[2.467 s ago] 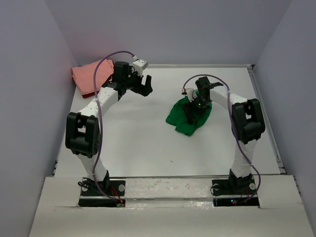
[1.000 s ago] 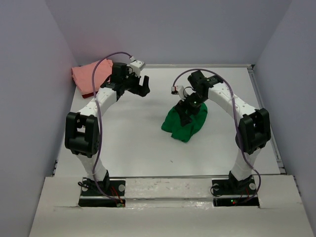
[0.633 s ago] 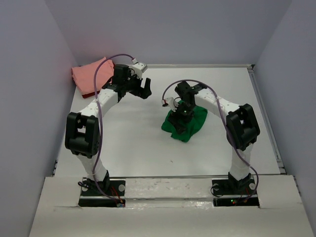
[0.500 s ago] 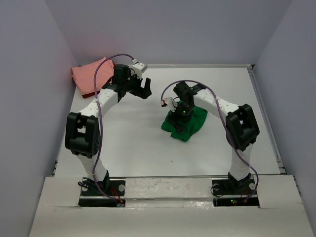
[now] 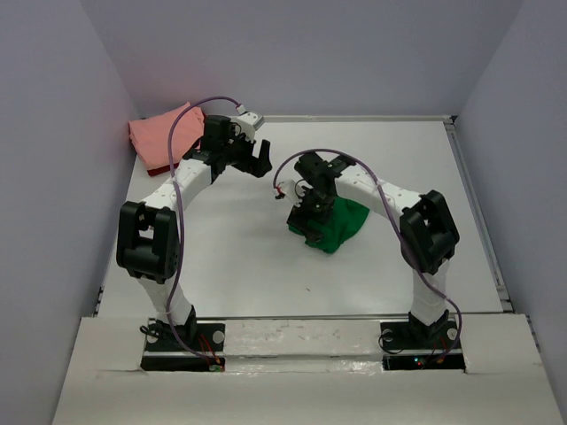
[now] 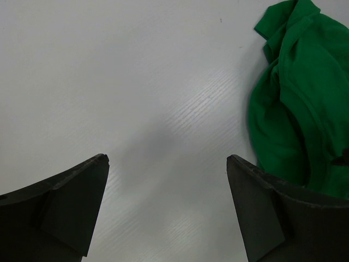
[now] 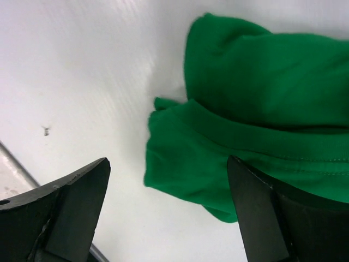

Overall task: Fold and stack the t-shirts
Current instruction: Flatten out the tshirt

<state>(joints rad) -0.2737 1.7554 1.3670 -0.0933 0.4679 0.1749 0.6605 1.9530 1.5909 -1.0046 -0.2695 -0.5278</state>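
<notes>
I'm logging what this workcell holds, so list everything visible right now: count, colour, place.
green t-shirt: 1, bright green, crumpled, mid-table
pink t-shirt: 1, salmon pink, folded, far-left corner
dark red t-shirt: 1, dark red, under the pink t-shirt, only an edge showing
table: 1, white, beneath everything
left gripper: 1, black, open, over bare table, apart from the green t-shirt
right gripper: 1, black, open, over the green t-shirt's edge
</notes>
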